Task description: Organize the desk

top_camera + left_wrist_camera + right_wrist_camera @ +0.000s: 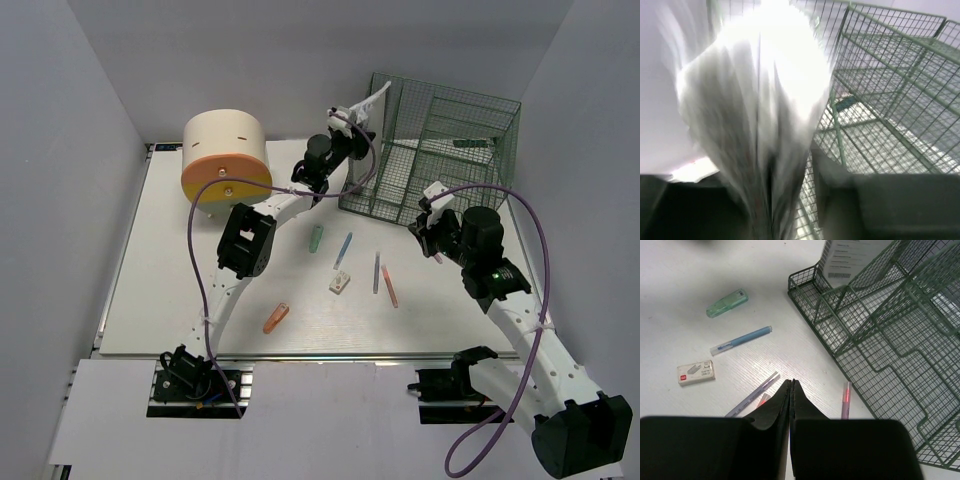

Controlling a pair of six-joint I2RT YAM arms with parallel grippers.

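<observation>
Crumpled white plastic between the left gripper's (350,115) jaws beside the green wire rack (450,150), can't tell if clamped. Right gripper (791,385) near the rack, pinched shut, empty.

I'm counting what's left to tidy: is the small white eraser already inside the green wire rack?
No, the eraser lies on the desk near the blue pen, outside the rack.

Walled-in robot lab, white desk (170,290)

Small white box (696,372): print we cannot read (red mark beside it)
White sheet (850,257): barcode, lines illegible
</observation>
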